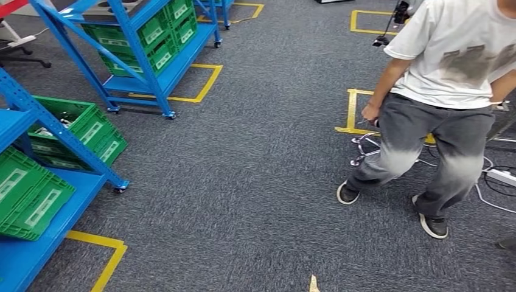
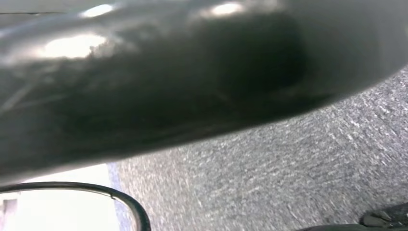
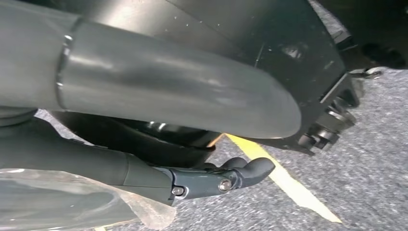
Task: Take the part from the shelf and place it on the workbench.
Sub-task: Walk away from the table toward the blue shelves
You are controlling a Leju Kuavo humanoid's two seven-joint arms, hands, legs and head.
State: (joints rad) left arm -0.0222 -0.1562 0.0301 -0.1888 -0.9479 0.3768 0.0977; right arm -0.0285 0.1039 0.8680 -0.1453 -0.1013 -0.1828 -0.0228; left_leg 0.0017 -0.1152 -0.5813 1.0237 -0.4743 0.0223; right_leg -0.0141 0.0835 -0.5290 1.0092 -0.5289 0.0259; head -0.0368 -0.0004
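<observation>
Right hand (image 3: 159, 139) hangs at the robot's side, fingers holding nothing, with clear plastic at the hand itself, maybe the bagged part. Left hand's state: cannot tell. Blue shelf (image 1: 36, 115) nearby; person (image 1: 438, 91) ahead.

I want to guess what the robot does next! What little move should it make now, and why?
Probably a small, careful turn to look for the workbench. Clear plastic lies against the right hand, maybe the bagged part, though I can't tell if it is; it's not gripped. The head view faces carpet and blue shelves with green crates, and a person stands close on the right.
</observation>
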